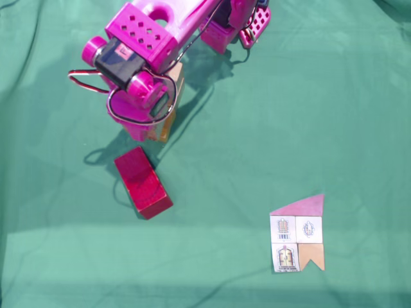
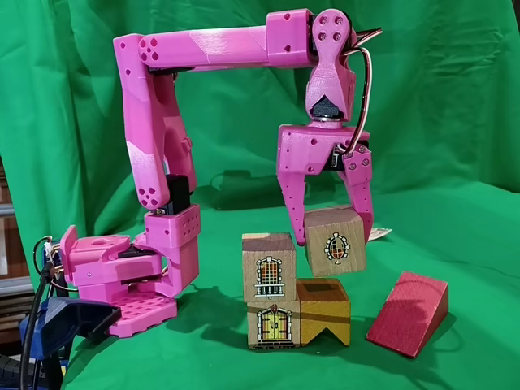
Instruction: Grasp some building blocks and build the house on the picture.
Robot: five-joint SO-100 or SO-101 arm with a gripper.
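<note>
Fixed view from the side showed the gripper [image 2: 333, 237] at frame centre, jaws clamped on a tilted beige cube [image 2: 335, 242]. That cube hung just above the ochre block [image 2: 323, 309], beside the upper cube [image 2: 269, 266] of the stack. Lower right lay the red brick [image 2: 408, 313].

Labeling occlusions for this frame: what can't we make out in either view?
- Stacked blocks: the overhead fixed view has the arm covering nearly all of them.
- Held cube: side view hides whether it touches the ochre block below.
- Picture card: drawings too small to read.
- Red brick: far side hidden.
</note>
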